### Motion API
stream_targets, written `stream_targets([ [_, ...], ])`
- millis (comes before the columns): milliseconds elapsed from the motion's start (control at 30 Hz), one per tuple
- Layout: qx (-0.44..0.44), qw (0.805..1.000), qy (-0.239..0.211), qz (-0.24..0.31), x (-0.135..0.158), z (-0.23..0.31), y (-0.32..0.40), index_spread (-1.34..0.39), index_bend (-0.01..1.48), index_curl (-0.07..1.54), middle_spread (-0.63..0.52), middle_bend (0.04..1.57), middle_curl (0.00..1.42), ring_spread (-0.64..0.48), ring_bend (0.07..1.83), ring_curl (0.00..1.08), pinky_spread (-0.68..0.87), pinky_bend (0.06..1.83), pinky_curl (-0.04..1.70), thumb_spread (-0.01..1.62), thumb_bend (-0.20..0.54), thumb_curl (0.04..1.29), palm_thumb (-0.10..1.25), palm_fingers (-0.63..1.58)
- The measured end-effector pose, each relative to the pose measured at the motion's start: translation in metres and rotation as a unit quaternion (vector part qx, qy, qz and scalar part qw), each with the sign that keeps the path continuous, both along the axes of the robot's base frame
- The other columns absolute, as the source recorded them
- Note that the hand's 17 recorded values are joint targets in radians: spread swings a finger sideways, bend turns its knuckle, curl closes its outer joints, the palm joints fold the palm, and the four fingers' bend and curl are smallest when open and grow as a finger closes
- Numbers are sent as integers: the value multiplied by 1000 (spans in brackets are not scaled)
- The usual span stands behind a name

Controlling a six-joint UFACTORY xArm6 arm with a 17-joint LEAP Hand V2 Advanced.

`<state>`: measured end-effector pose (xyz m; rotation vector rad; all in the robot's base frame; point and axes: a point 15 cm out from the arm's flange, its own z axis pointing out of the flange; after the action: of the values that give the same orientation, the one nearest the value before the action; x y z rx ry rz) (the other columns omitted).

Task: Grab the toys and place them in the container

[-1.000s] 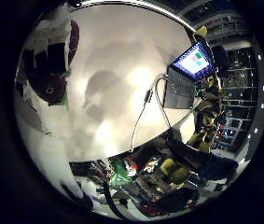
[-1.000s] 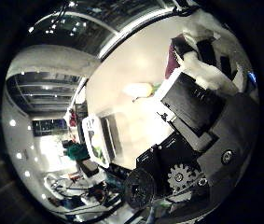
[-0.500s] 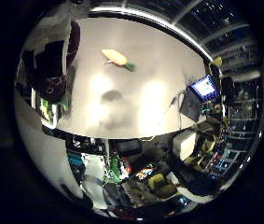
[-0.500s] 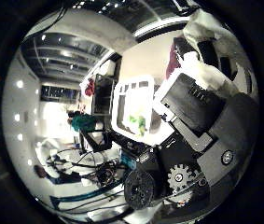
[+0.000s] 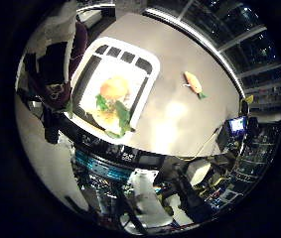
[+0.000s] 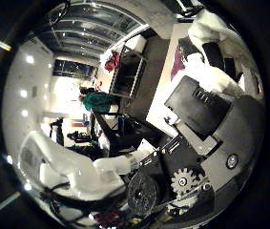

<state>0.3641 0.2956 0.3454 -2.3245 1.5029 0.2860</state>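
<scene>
The hand (image 6: 206, 100), blocky white and black plastic with a toothed gear at its base, has its fingers curled round a dark maroon toy (image 5: 78, 42), seen at the edge of the little finger side view. Just past the fingers a white, rounded-corner rectangular container (image 5: 147, 59) with slotted rims sits on the smooth pale table (image 5: 179, 119), holding orange and leafy green toy food (image 5: 112, 101). Further along the tabletop, well apart from the container, lies a small orange carrot toy (image 5: 193, 83) with a green tip.
</scene>
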Motion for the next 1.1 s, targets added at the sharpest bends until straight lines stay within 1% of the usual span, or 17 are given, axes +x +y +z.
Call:
stream_targets([
  [67, 11, 1000, -7, -3, 6, -4, 12, -264, 1021, 758, -110, 1287, 575, -173, 1434, 539, -243, 1098, 974, 751, -33, 793, 925, 1198],
  [133, 14, 1000, -8, -1, 9, -13, 20, -269, 973, 743, -113, 1256, 567, -176, 1427, 533, -263, 1085, 946, 772, -40, 767, 894, 1177],
  [167, 12, 1000, -6, 1, 8, -16, 22, -280, 901, 733, -121, 1230, 560, -179, 1424, 528, -285, 1077, 924, 759, -48, 757, 872, 1111],
  [200, 10, 1000, -4, 7, 7, -20, 24, -308, 691, 695, -139, 1146, 537, -203, 1386, 515, -353, 1089, 886, 745, -46, 740, 850, 873],
  [233, 9, 1000, -3, 12, 5, -21, 26, -312, 679, 706, -141, 1140, 540, -204, 1388, 523, -365, 1095, 885, 748, -43, 734, 849, 875],
  [267, 6, 1000, -2, 17, 4, -23, 26, -369, 539, 674, -157, 985, 502, -210, 1351, 520, -382, 1123, 884, 789, -22, 719, 864, 518],
  [300, 1, 1000, 1, 28, 1, -27, 26, -388, 558, 677, -153, 923, 483, -193, 1280, 504, -346, 1096, 893, 816, -14, 713, 873, 326],
  [333, -3, 999, 4, 40, -2, -31, 27, -412, 601, 680, -138, 842, 459, -137, 1150, 478, -264, 1034, 904, 835, -15, 707, 873, 51],
  [367, -8, 999, 9, 53, -7, -35, 28, -470, 580, 600, -109, 741, 406, -37, 965, 402, -104, 973, 854, 886, -23, 680, 863, -29],
  [400, -12, 998, 16, 62, -12, -37, 27, -497, 559, 538, -94, 682, 376, 13, 860, 322, 4, 919, 794, 907, -25, 664, 859, -16],
  [433, -16, 997, 23, 72, -17, -40, 26, -501, 552, 525, -91, 667, 368, 26, 845, 307, 38, 905, 778, 914, -25, 659, 859, -9],
  [467, -19, 996, 28, 79, -20, -42, 24, -510, 550, 497, -74, 630, 352, 73, 776, 267, 164, 813, 722, 938, -28, 636, 846, -8],
  [567, -23, 996, 24, 87, -19, -39, 17, -509, 520, 461, -61, 571, 331, 111, 721, 237, 322, 707, 635, 965, -25, 601, 841, 33],
  [633, -29, 996, 15, 82, -10, -37, 3, -500, 491, 442, -58, 544, 323, 116, 701, 227, 374, 648, 592, 973, -26, 584, 839, 58],
  [800, -77, 996, -19, 49, 26, -28, -76, -469, 406, 402, -51, 483, 311, 102, 629, 207, 420, 515, 496, 983, -24, 551, 842, 111],
  [967, -125, 991, -5, 37, 23, -48, -165, -460, 344, 381, -43, 426, 302, 93, 562, 188, 414, 450, 442, 985, -23, 534, 845, 158],
  [1100, -162, 987, -1, 17, 28, -60, -237, -460, 295, 370, -45, 372, 296, 86, 509, 177, 411, 403, 404, 984, -22, 521, 851, 202],
])
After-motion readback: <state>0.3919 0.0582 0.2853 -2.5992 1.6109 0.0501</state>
